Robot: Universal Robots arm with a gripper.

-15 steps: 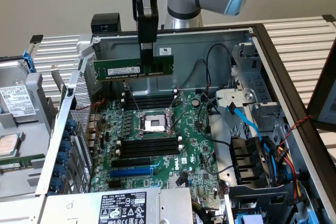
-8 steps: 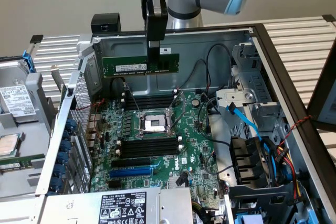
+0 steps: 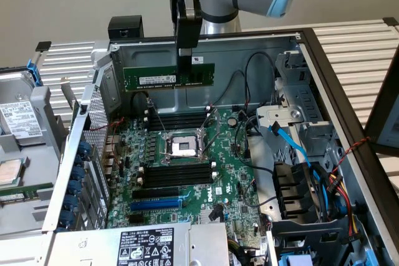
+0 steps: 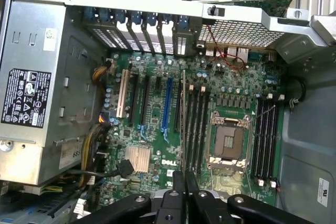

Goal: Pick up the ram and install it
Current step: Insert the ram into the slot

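Gripper point(image 3: 185, 66) is clamping the ram point(image 3: 156, 78) by its top edge, fingers pinching a bit toward the exterior view's right of the stick's middle. Ram is hanging level and upright in the air, label side facing the ext cam, well clear of the motherboard point(image 3: 187, 179) inside the open PC case; it isn't sitting in any slot. In the wrist view the ram point(image 4: 183, 119) is showing edge-on as a thin line running from the gripper point(image 4: 184, 184), lying parallel w/ the black memory slots point(image 4: 195, 124) btwn the blue expansion slot point(image 4: 167, 103) and the CPU socket point(image 4: 229, 142)
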